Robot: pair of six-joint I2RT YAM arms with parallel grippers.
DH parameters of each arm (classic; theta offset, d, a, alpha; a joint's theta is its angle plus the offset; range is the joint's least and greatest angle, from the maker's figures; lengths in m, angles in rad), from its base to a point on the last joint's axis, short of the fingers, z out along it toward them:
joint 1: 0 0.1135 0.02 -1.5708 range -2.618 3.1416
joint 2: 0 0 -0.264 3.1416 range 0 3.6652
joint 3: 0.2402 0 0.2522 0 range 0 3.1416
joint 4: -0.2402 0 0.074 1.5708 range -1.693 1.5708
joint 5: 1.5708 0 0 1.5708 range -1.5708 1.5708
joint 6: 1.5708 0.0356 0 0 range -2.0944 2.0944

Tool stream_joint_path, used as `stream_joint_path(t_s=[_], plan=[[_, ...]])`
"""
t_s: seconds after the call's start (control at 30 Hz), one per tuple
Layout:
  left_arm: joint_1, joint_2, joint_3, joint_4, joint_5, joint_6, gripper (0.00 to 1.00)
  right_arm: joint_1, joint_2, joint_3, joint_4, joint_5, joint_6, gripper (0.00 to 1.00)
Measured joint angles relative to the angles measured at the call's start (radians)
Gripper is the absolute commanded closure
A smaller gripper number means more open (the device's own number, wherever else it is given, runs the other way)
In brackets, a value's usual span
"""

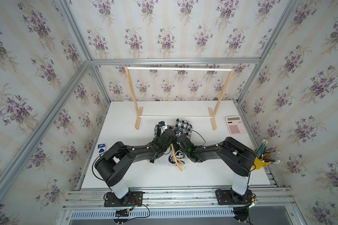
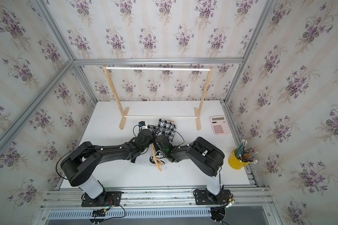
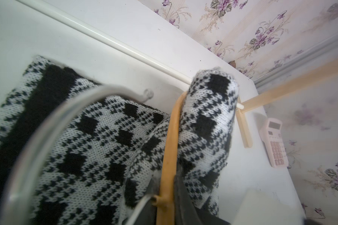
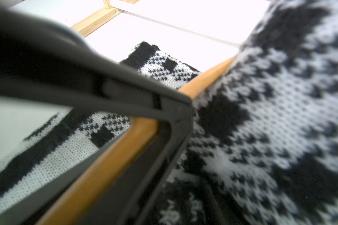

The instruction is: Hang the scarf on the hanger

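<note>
The scarf (image 1: 183,126) lies on the white table (image 1: 125,171) between the two arms, with its houndstooth half far and its smiley half (image 1: 170,158) near. The hanger's light wood (image 1: 176,160) crosses the near part, and one tip (image 1: 186,121) pokes out at the far end. My left gripper (image 3: 167,196) is shut on the hanger's wooden arm (image 3: 171,136); the silver hook (image 3: 47,126) curves beside it. A houndstooth fold (image 3: 209,116) is draped over that arm. My right gripper (image 4: 183,194) is shut on bunched scarf (image 4: 271,116) beside the hanger (image 4: 105,161). In both top views the wrists hide the jaws.
The big wooden rack with a white top rod (image 1: 180,68) and a low rod (image 1: 174,116) stands just behind the scarf. A pink calculator (image 1: 236,125) lies at the right. A yellow cup of pencils (image 1: 260,159) stands by the right arm, and a blue packet (image 1: 101,149) lies at the left edge.
</note>
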Motion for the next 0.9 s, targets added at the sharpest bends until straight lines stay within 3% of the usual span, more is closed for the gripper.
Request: stream_joint_path(t_s=[0.5,0.9], plan=[[0.009,0.043,-0.011,0.103,0.153,-0.057,1.00,0.015,-0.130,-0.063,-0.139,0.060,0.016,0.48],[0.008,0.083,0.013,0.117,0.233,-0.054,1.00,0.023,-0.150,-0.120,-0.093,0.118,0.018,0.48]])
